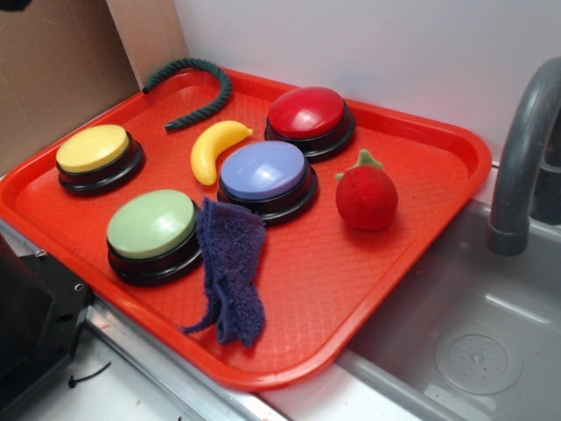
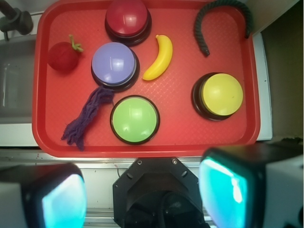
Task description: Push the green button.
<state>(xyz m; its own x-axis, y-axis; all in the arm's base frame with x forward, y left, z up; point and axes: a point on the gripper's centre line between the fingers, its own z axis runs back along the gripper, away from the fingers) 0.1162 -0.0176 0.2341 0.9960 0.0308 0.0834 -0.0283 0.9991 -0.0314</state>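
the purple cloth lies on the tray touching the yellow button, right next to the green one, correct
Not quite. The purple cloth lies on the red tray touching the lavender-blue button, not the yellow button; it is indeed beside the green button. The exterior view shows this.

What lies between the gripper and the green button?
Only bare tray rim and a strip of counter: the wrist view shows the open gripper short of the green button, nothing intervening.

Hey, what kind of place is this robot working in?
Probably a toy kitchen set up as a robot test bench: a grey sink with a plastic faucet sits beside a red tray holding push buttons, including the green button, a toy banana and a plush strawberry.
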